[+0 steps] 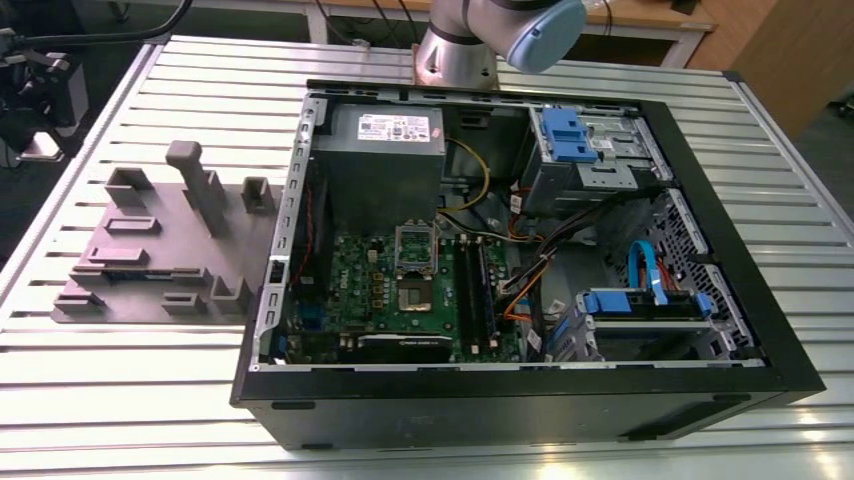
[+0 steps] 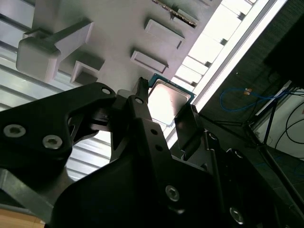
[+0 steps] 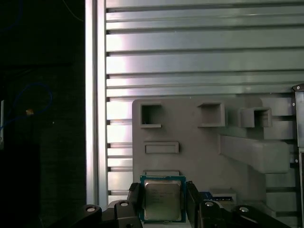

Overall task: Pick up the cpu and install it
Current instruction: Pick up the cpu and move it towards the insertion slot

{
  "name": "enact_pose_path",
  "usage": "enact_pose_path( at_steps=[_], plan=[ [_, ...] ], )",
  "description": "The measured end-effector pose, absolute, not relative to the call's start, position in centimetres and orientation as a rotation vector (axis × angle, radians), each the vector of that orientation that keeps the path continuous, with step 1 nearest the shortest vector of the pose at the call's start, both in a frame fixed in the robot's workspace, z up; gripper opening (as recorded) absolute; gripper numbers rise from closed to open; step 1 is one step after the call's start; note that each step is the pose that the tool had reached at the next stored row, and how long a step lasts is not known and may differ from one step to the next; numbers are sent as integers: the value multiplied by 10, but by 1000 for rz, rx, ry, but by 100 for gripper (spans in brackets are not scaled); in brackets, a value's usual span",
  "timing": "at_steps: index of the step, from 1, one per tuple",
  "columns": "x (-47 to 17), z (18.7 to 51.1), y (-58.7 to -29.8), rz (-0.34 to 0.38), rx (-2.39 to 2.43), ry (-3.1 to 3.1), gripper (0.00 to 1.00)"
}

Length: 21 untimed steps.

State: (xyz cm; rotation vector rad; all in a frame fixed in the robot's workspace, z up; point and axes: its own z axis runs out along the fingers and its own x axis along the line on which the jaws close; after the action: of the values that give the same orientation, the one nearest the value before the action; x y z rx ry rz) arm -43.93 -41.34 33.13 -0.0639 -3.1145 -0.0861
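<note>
The hand (image 3: 163, 210) is clenched on the cpu (image 3: 162, 195): in both wrist views its two black fingers (image 3: 135, 199) press against opposite edges of the small square chip, whose silver-grey metal top faces the cameras inside a thin green border. In the first wrist view the cpu is seen against the grey fixture plate (image 3: 199, 152), a moulded block with square pockets and raised ribs that lies on the ribbed aluminium desk (image 3: 190, 52); whether the chip touches the plate cannot be told. In the exterior view the same plate (image 1: 147, 255) sits on the desk (image 1: 120, 400) at the exterior view's left, just beside the open black computer case (image 1: 534, 405). Inside the case the green motherboard (image 1: 354, 295) lies flat, with the silver socket frame (image 1: 416, 262) near its middle and the grey power supply box (image 1: 387, 135) on the far side of it. Blue drive brackets (image 1: 567, 135) stand toward the exterior view's right. The arm's grey and pale-blue joint (image 1: 514, 35) rises beyond the far edge of the case.
</note>
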Motion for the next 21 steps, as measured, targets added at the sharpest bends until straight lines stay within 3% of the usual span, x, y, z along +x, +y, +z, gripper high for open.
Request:
enact_pose_path(
  at_steps=[21],
  plan=[
    [-439,342,-413,-86,-64,-3114,47]
  ],
)
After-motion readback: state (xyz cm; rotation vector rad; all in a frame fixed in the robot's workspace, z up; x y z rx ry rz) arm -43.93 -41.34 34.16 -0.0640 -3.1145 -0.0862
